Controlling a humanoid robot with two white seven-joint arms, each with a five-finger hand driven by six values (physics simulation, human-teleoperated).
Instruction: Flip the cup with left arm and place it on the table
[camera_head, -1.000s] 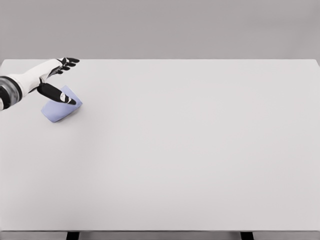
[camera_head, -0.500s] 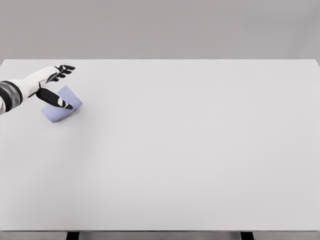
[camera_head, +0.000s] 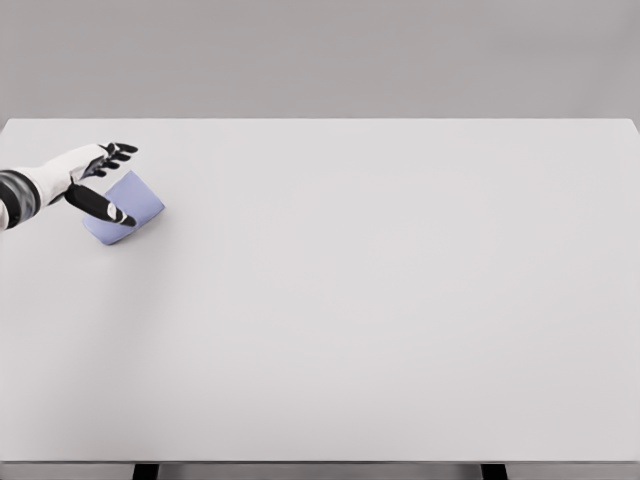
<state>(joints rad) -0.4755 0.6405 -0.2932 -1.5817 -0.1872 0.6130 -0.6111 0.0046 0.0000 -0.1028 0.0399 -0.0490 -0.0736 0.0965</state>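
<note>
left hand (camera_head: 88, 170): fingers spread, holding nothing, thumb across cup | cup (camera_head: 130, 205): pale blue, tilted, near table's (camera_head: 400, 300) far left corner

You have one pale blue cup (camera_head: 128, 205) near the far left of the white table (camera_head: 380, 300). It's lying tipped on its side, tilted, its axis slanting from lower left to upper right. Which end is the open mouth, you can't tell here.

L hand (camera_head: 93, 180) fingers spread, over cup (camera_head: 130, 205) | cup tilted on table (camera_head: 400, 300), far left
</note>
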